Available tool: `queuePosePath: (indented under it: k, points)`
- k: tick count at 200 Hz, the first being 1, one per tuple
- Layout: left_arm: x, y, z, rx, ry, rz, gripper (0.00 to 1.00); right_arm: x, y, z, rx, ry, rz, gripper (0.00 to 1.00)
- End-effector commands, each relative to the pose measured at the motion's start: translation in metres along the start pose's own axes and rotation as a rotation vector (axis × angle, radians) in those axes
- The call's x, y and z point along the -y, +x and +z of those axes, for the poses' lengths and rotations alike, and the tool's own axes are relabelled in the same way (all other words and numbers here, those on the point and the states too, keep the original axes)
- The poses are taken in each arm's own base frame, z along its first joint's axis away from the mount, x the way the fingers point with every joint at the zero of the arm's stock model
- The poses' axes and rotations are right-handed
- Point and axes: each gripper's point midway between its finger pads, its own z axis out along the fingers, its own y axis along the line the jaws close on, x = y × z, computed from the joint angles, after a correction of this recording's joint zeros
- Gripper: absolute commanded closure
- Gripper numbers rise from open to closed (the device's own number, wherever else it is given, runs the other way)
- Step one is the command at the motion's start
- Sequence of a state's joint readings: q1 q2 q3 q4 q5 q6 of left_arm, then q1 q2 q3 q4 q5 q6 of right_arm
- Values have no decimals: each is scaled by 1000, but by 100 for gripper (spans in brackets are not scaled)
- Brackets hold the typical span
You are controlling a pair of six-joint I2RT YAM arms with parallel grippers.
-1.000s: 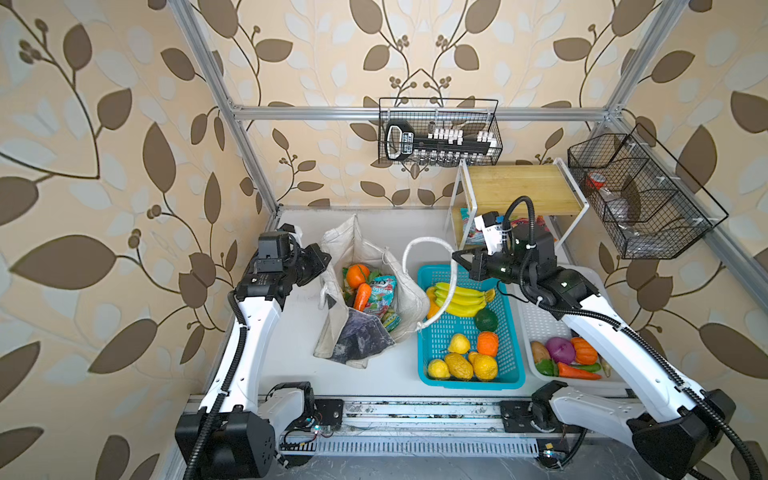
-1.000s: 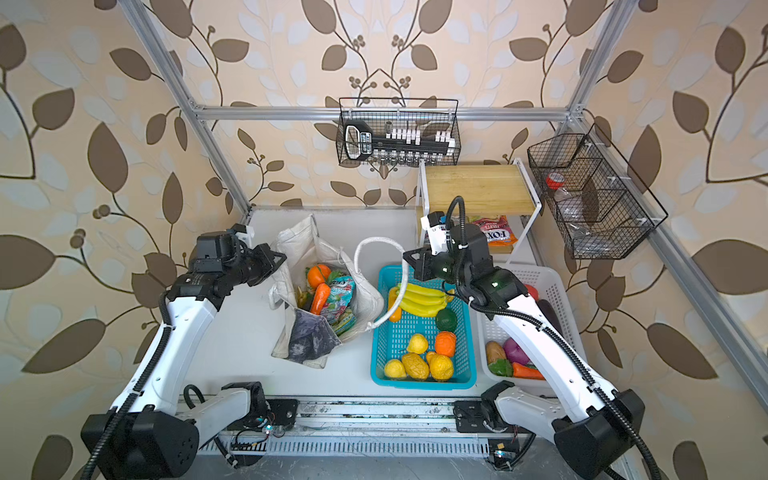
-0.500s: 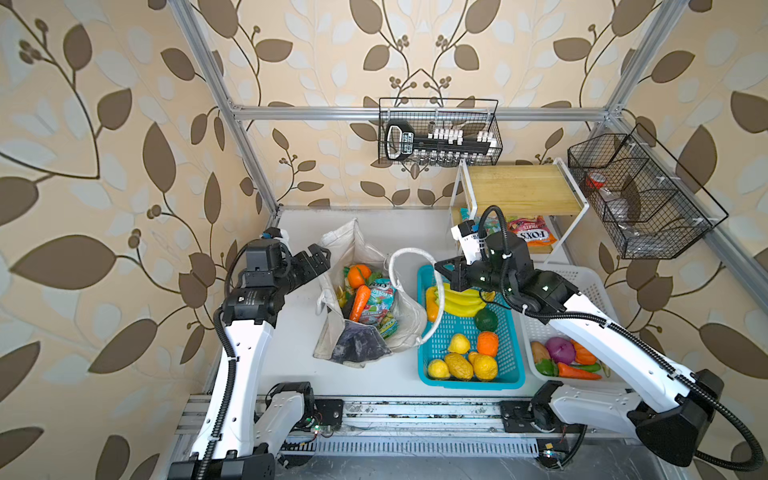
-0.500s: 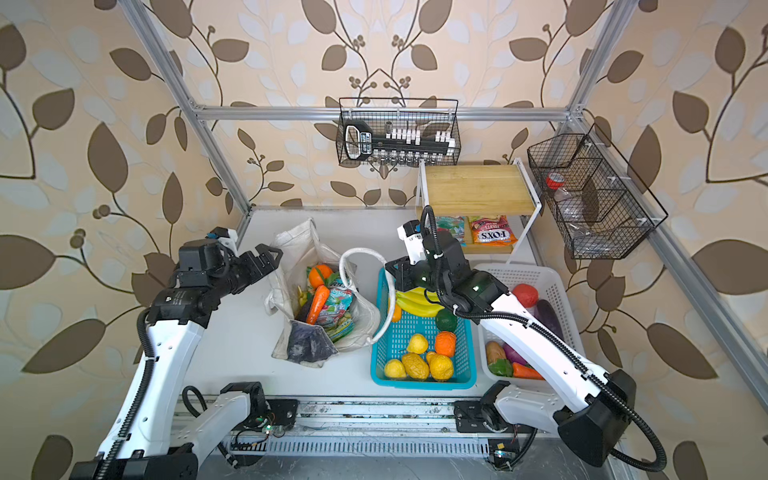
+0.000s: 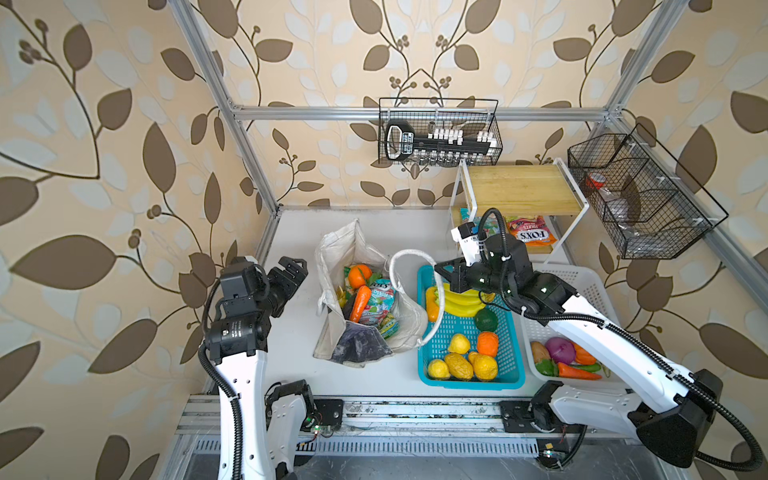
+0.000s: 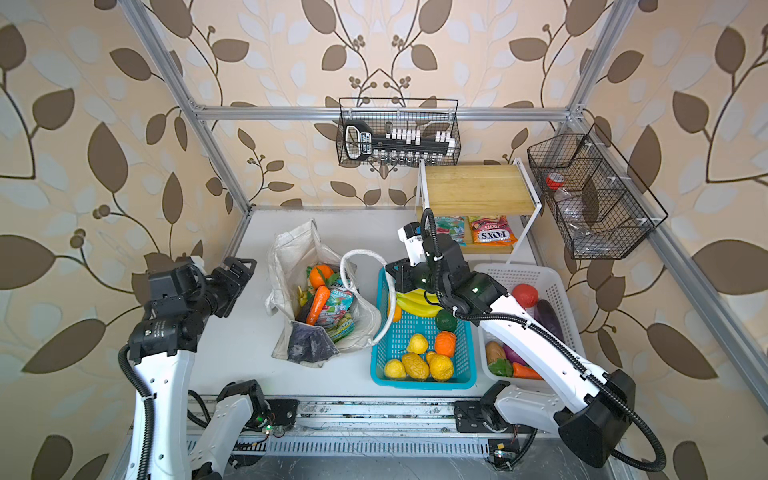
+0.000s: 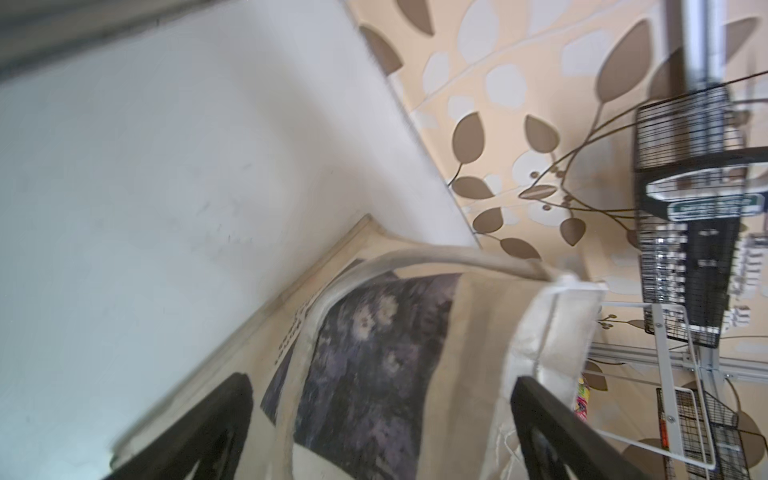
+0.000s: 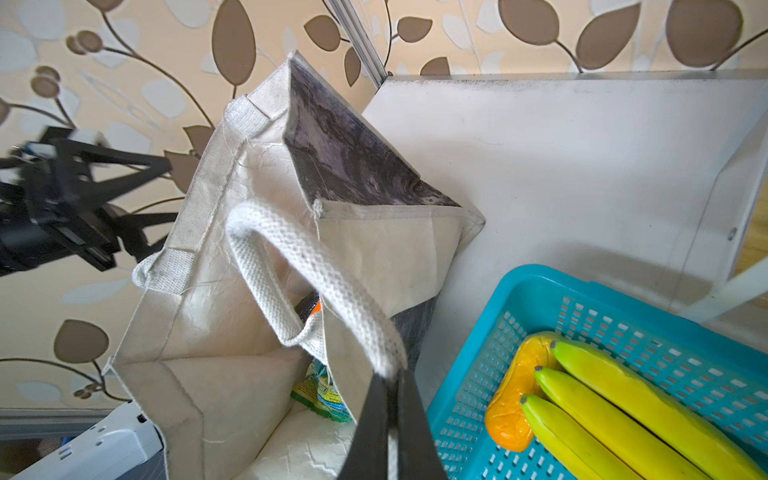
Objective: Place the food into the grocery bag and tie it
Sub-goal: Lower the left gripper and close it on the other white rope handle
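Evidently soft and floppy, the bag (image 5: 332, 253) slumps mid-bench (image 5: 386, 224), food (image 5: 359, 301) inside; its thick woven handle (image 8: 299, 257) looks the surest hold. At its three o'clock the right fingers (image 8: 370, 432) pinch that handle; at nine o'clock the left fingers (image 5: 293, 267) gape, empty.

The left tool (image 7: 380, 386), jaws spread wide, frames the bag (image 7: 374, 353) on the white surface (image 7: 166, 145), its pale handle (image 7: 415, 257) draped across the dark print, a wire basket (image 7: 681, 137) beyond.

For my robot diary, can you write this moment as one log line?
left gripper: open, empty | right gripper: shut on thick white handle | off-white canvas grocery bag: untied, orange toy carrot inside
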State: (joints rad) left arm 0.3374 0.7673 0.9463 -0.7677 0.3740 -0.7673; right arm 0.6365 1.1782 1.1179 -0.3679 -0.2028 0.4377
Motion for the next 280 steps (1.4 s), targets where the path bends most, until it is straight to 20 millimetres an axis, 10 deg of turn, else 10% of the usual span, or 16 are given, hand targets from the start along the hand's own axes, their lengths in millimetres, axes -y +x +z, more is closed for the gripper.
queuePosePath:
  k: [1,87,173,219,242,280]
  points:
    - [-14,13,9,-91,31,-203,4,-8,-1,-7,24,-40,-4,100]
    - [-34,47,72,-309,246,-388,12,-7,2,-5,22,-58,-4,100]
    - [-16,50,79,-353,333,-400,58,-5,6,3,2,-55,3,100]
    - [-45,66,78,-366,148,-333,32,-5,5,5,4,-49,7,100]
    - [-70,56,78,-260,10,-253,32,-7,5,6,2,-54,4,100]
    - [-49,55,89,-292,167,-285,37,-4,7,9,-8,-44,2,100]
